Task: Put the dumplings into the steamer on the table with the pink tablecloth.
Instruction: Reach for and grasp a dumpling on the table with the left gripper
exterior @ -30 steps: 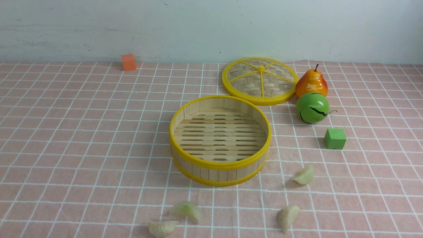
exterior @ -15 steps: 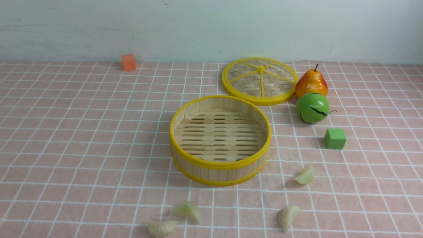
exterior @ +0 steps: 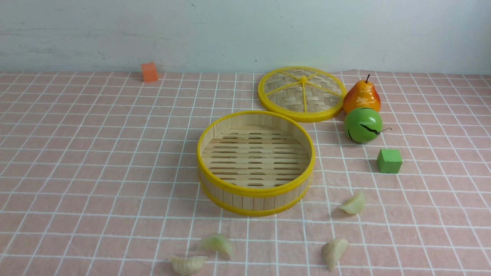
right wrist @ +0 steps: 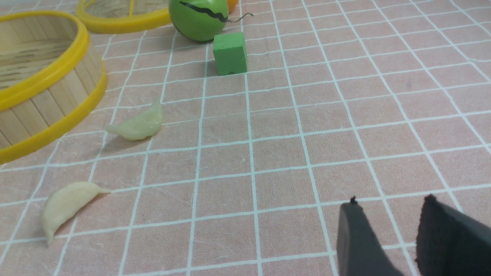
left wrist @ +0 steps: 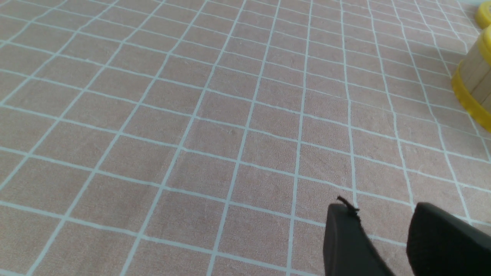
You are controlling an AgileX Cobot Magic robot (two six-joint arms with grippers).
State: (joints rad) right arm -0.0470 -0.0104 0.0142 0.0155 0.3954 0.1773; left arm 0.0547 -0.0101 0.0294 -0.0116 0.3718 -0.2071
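The steamer (exterior: pixel 255 193) stands empty mid-table on the pink tablecloth (exterior: pixel 96 153). Several dumplings lie on the cloth nearer me: two at front left (exterior: pixel 216 243) (exterior: pixel 188 264), one at front right (exterior: pixel 333 251), one just right of the steamer (exterior: pixel 353 204). The right wrist view shows two dumplings (right wrist: pixel 138 124) (right wrist: pixel 65 209) beside the steamer (right wrist: pixel 46 103), well away from my right gripper (right wrist: pixel 391 202), which is open and empty. My left gripper (left wrist: pixel 383 209) is open over bare cloth, with the steamer's wall (left wrist: pixel 473 84) at the frame's edge. Neither gripper shows in the front view.
The woven lid (exterior: pixel 301 94) lies flat behind the steamer. To its right are a pear (exterior: pixel 361 96), a green ball-shaped fruit (exterior: pixel 362 124) and a green cube (exterior: pixel 389 161). An orange cube (exterior: pixel 149 72) sits at the back left by the wall.
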